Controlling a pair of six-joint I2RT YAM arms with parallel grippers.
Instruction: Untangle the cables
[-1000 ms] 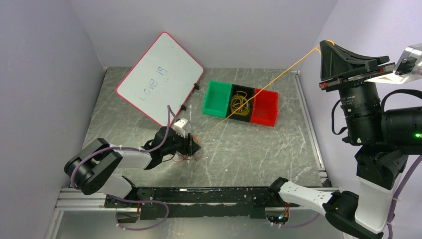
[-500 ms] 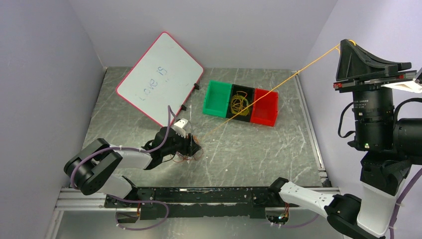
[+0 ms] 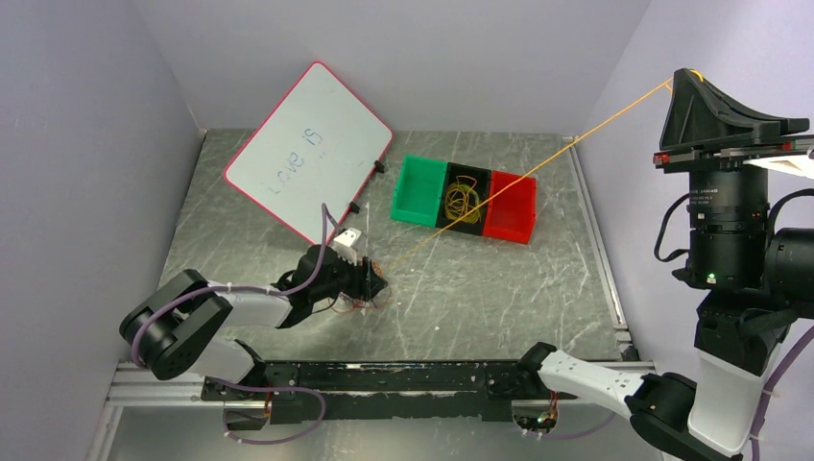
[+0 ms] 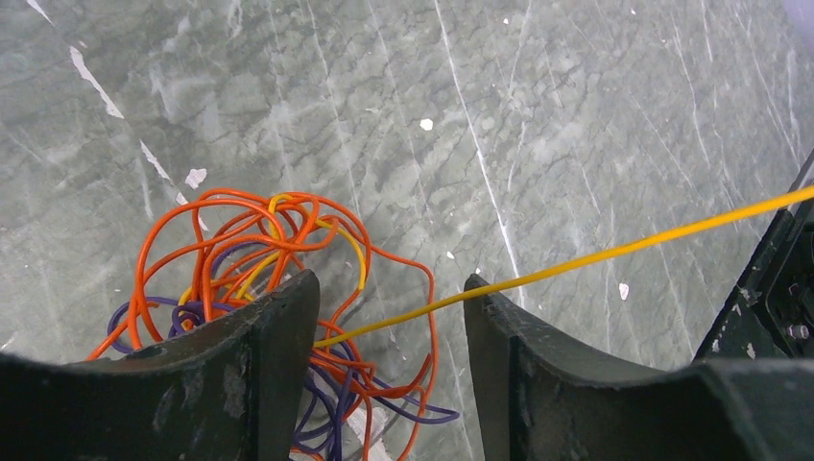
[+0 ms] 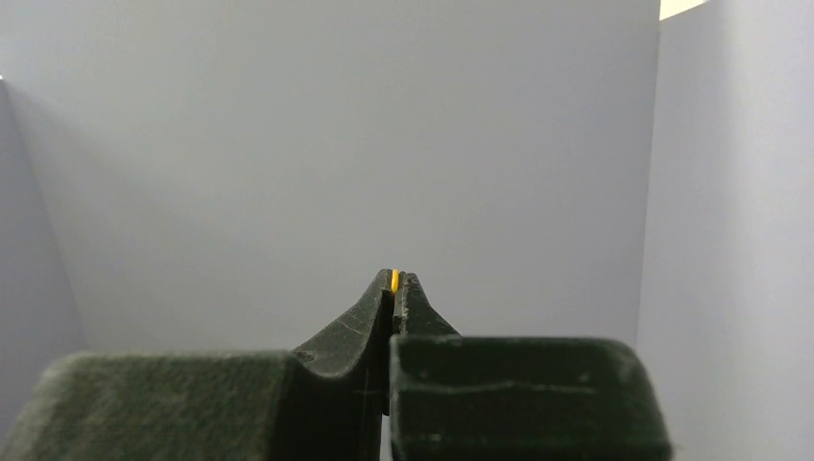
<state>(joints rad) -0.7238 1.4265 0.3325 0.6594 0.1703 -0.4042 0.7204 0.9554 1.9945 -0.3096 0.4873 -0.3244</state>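
Note:
The cables (image 4: 278,250) lie in a tangle of orange, yellow and purple loops on the grey table (image 3: 480,288). My left gripper (image 4: 391,288) hovers low over the tangle (image 3: 357,300), jaws apart and holding nothing. One yellow cable (image 4: 624,252) runs taut out of the tangle, across the gap between the left fingers and over the right fingertip. That same yellow cable (image 3: 538,169) rises diagonally to my right gripper (image 3: 689,75), high at the upper right. In the right wrist view the right gripper (image 5: 395,279) is shut on the cable's yellow end.
A pink-rimmed whiteboard (image 3: 307,149) leans at the back left. Behind the tangle stands a row of green (image 3: 418,189), black (image 3: 467,173) and red (image 3: 511,206) bins, with a coil of yellowish cables (image 3: 461,200) in the black one. Purple walls close in on three sides.
My right gripper has moved up and to the right with the yellow cable, drawing it longer. The left gripper stays over the tangle, with its jaws a little wider.

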